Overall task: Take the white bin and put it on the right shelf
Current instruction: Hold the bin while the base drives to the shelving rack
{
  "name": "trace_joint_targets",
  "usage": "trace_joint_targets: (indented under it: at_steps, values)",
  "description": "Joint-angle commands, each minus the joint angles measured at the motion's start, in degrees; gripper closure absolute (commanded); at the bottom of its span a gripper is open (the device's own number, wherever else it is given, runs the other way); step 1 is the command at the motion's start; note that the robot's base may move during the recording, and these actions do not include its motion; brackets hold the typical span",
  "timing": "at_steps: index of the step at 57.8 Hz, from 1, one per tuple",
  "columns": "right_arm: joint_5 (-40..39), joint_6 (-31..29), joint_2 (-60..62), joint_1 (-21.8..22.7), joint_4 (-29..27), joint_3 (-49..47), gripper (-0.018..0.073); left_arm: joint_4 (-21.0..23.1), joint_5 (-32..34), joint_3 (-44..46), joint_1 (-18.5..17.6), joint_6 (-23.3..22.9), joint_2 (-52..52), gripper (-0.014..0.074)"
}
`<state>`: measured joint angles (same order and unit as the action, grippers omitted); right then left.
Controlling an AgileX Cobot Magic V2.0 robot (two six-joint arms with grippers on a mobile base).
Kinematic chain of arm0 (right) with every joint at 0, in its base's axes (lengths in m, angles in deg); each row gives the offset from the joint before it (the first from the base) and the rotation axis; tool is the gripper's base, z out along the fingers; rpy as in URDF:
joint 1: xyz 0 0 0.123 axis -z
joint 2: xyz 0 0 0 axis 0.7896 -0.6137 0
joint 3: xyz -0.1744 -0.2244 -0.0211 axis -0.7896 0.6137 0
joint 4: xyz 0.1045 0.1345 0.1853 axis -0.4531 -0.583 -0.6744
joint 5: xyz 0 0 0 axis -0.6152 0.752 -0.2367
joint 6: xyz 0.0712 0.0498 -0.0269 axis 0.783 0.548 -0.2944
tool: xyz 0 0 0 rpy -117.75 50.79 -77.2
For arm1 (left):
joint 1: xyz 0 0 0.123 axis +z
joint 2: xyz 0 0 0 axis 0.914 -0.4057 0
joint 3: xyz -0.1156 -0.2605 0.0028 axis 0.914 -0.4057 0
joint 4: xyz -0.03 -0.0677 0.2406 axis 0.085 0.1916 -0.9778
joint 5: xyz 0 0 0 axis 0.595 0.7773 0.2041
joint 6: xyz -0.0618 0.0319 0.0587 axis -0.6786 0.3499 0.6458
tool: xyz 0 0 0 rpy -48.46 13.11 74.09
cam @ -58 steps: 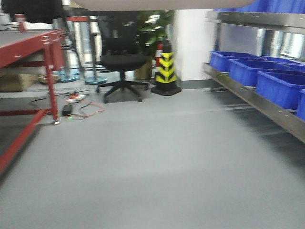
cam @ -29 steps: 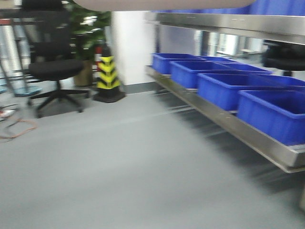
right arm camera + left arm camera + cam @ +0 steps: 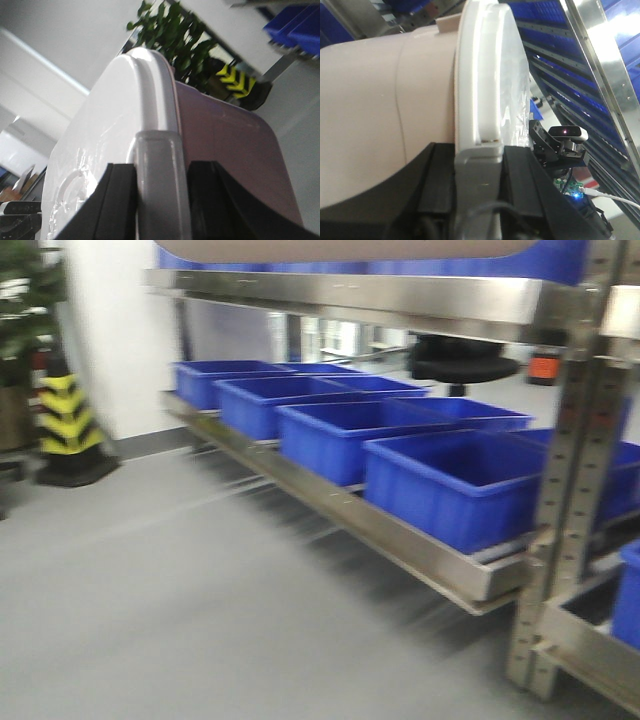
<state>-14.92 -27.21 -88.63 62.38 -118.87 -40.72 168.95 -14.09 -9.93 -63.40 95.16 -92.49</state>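
Observation:
The white bin is held between both arms, off the floor. In the left wrist view my left gripper is shut on the grey clip at the rim of its white lid. My right gripper is shut on the matching grey clip at the other end of the white bin. Only the tub's pale underside shows along the top of the front view. The right shelf, a shiny steel rail, runs just below that underside, with a perforated upright at the right.
Several blue open bins sit in a row on the low steel shelf. A yellow-and-black hazard cone and a plant stand at the far left by a white wall. Grey floor lies in front.
The front view has swung right: the red table and office chair have left the frame, and the steel rack with blue bins now fills it, closer. The bin stays overhead.

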Motion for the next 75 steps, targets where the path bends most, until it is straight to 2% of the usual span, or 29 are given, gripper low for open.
trace_joint_targets:
  at_steps: [1, 75]
  values:
    - [2.5, 0.2, 2.0, -0.4, -4.3, -1.8, 0.05, 6.8, -10.4, 1.9, -1.0, 1.0, 2.9, 0.0722]
    - [2.5, 0.2, 2.0, -0.4, -4.3, -1.8, 0.05, 6.8, -10.3, 1.9, -1.0, 1.0, 2.9, 0.0722]
